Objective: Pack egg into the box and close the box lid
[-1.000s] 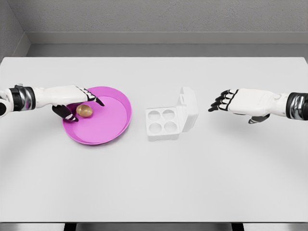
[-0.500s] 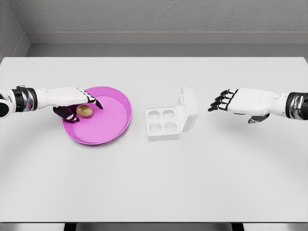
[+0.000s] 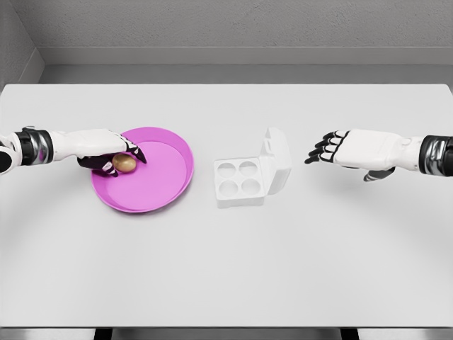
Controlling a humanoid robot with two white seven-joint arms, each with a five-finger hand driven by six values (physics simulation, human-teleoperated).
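Table (image 3: 226,283): a plain white top, bare along its near edge; everything of interest sits in the middle band, farther from the onlooker.

Box (image 3: 244,182): a small white carton with four round wells, all vacant. It rests flat on the table, right of centre.

Lid (image 3: 277,154): hinged at the box's right side and standing up, tilted slightly, so the wells are fully exposed from above.

Plate (image 3: 166,188): a shallow magenta dish, well apart from the box on its left.

Egg (image 3: 124,163): brown, lying inside the plate near its left rim, not yet lifted.

Left hand (image 3: 106,150): reaches in over the plate's left edge, fingers curled around the egg from above and behind, thumb below. Contact looks likely, but whether the grip is firm cannot be told from this view.

Right hand (image 3: 347,150): hovers above the table to the right of the lid, well clear of it, fingers loosely spread and holding nothing.

Far wall (image 3: 226,32): grey, beyond the table's back edge.

Step in hand: securing the egg on the plate, the first stage of packing.

Next move calls for: a gentle but closed pinch, a lift clear of the plate's rim, travel rightward to one well, and a low release. The right hand appears placed to swing the lid over leftward afterwards.
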